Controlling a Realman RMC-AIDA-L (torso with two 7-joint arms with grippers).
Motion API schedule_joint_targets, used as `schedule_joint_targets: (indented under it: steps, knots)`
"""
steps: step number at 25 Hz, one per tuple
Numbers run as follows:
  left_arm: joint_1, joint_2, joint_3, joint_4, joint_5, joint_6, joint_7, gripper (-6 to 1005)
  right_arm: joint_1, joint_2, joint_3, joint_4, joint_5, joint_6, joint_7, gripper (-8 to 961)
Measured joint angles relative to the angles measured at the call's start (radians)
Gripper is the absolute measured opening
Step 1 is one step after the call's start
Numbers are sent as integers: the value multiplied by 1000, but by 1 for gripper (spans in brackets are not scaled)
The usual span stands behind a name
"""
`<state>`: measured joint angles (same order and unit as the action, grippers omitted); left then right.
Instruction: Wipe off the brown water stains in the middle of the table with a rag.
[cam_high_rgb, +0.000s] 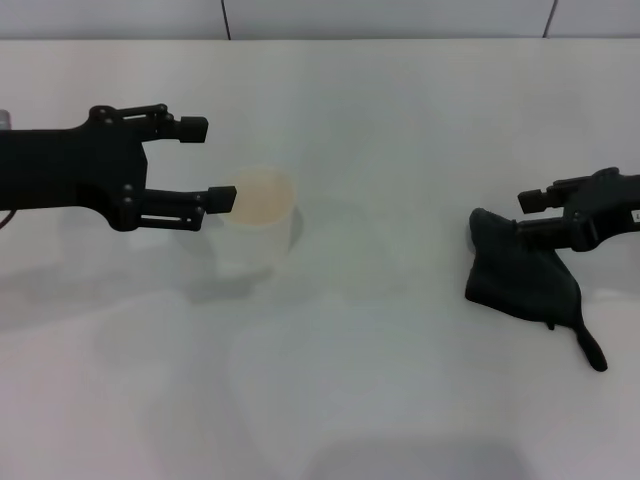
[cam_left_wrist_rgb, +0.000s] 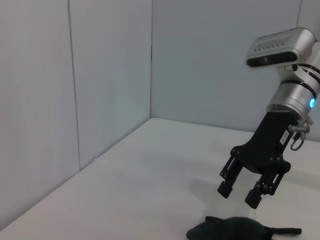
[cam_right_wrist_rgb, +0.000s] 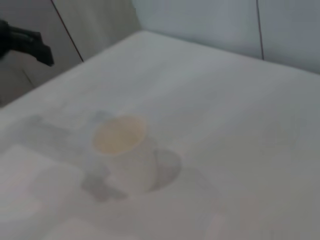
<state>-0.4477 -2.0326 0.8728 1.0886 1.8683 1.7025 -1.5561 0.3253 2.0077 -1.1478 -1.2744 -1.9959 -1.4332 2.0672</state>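
A white table (cam_high_rgb: 400, 400) is being viewed from above by the head camera, with a grey panelled wall running along its far edge. The left gripper (cam_high_rgb: 205, 162) is being held above the table on the left side, its two fingers spread wide; the nearer fingertip is seen right at the rim of a white paper cup (cam_high_rgb: 262, 225), though contact cannot be confirmed. The cup is standing upright left of the middle, its inside showing a tan colour; it is seen again, blurred, in the right wrist view (cam_right_wrist_rgb: 122, 152), where one fingertip of the left gripper (cam_right_wrist_rgb: 30, 42) is showing at the edge. On the right side, the rag (cam_high_rgb: 525, 280), a lumpy black cloth with a thin tail pointing toward the near edge, is lying on the table. The right gripper (cam_high_rgb: 530, 213) is being held at the rag's upper edge, its fingers wide apart and not closed on the cloth. In the left wrist view, the right gripper (cam_left_wrist_rgb: 240, 192) is seen hanging just above the rag (cam_left_wrist_rgb: 230, 230), fingers parted. No brown stain can be made out on the tabletop itself
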Motion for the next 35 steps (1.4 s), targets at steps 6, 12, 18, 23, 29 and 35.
schedule_joint_targets:
  steps: [6,12,18,23,29,35]
  knots:
    - [7,-3,-4,-1,-14,30,21,875,-6,0,68,90,120,-69,-156,606]
    - [40,1,-5,-3,-75,69,34,875,-14,0,70,111,149,-113,-244,600]
    - [77,-3,-3,-4,-99,98,34,875,-15,-1,71,141,147,-121,-286,597]
    - [91,-12,1,-4,-100,116,29,875,-15,-1,68,145,135,-133,-300,594]
    - [95,-15,2,-4,-93,118,27,875,-14,-1,64,145,128,-143,-296,589]
    - [95,-15,2,-4,-86,123,26,875,-12,-1,60,141,108,-151,-291,589]
